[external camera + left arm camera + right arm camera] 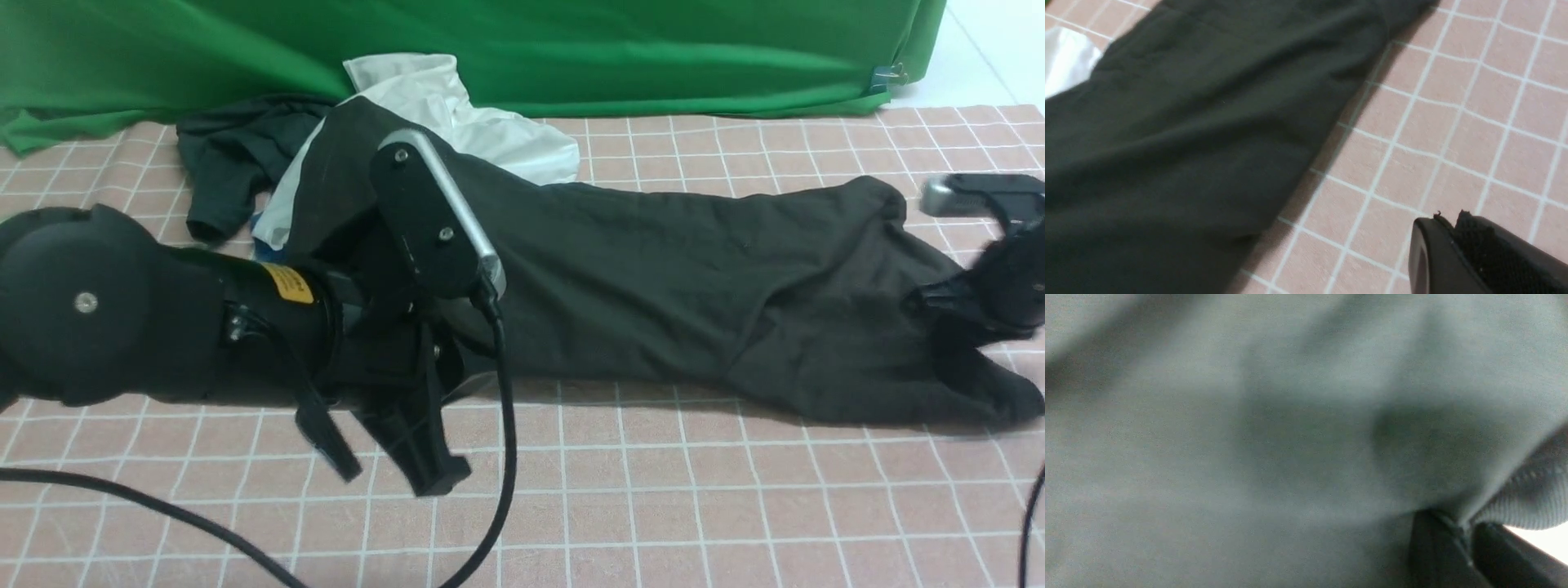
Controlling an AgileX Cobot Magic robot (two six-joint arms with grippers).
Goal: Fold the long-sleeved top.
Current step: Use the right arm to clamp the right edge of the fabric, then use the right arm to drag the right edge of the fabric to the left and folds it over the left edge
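Observation:
The long-sleeved top (653, 278), large and black, lies stretched sideways across the pink checked cloth. My right gripper (935, 300) is at the top's right end, blurred in the front view. In the right wrist view the right gripper (1462, 534) is shut on a pinch of the top's fabric (1274, 449), beside a ribbed edge (1535, 494). My left gripper (429, 469) hangs over bare cloth just in front of the top's left part. In its wrist view the left gripper (1447, 218) is shut and holds nothing, with the top (1188, 122) lying beside it.
A white shirt (482, 122) and a smaller dark tee (224, 159) lie bunched at the back left, partly under the top. A green backdrop (571, 49) closes the far side. Black cables (502, 457) cross the pink checked cloth (735, 506) near the front.

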